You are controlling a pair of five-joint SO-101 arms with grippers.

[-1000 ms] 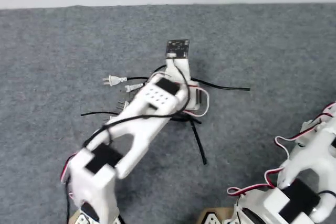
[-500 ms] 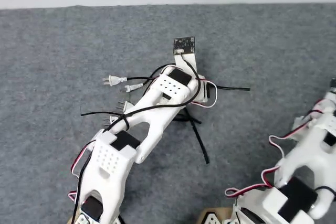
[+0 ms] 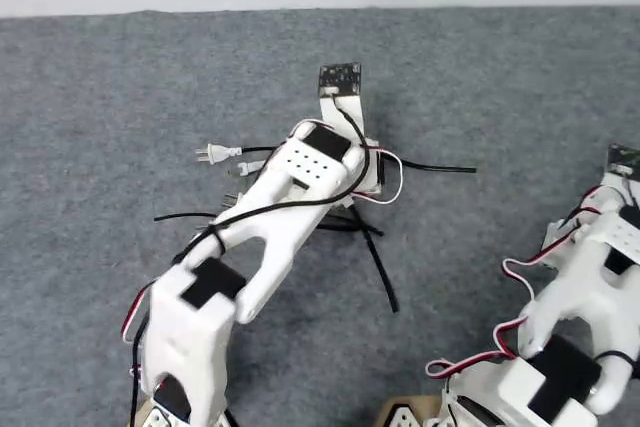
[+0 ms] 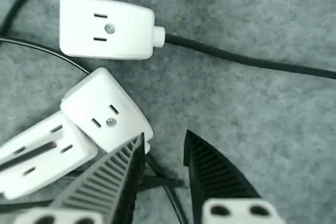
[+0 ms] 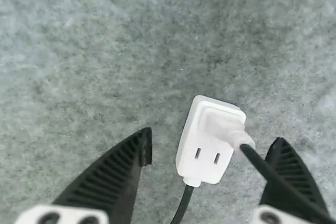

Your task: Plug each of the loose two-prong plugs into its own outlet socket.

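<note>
Three white outlet sockets lie on the grey carpet in the left wrist view: one flat socket (image 4: 105, 27) on a black cord, a second (image 4: 105, 111) and a third (image 4: 37, 153) beside it. My left gripper (image 4: 164, 139) is mostly closed just above the carpet, one finger (image 4: 118, 174) touching the second socket's edge. A white two-prong plug (image 3: 210, 154) lies loose beside the left arm (image 3: 300, 182), with two more plugs (image 3: 250, 165) (image 3: 232, 199) close by. My right gripper (image 5: 212, 140) is wide open around another socket (image 5: 202, 153) with a white plug (image 5: 223, 121) seated in it.
Black cords (image 3: 375, 267) cross the carpet under and around the left arm, one running out to the right (image 3: 440, 167). The right arm (image 3: 590, 287) stands at the right edge. A pale wall borders the far side of the carpet.
The left wrist swung a little right, then back left over the sockets. The right arm has pushed farther from the front edge, its wrist now showing at the right edge.
</note>
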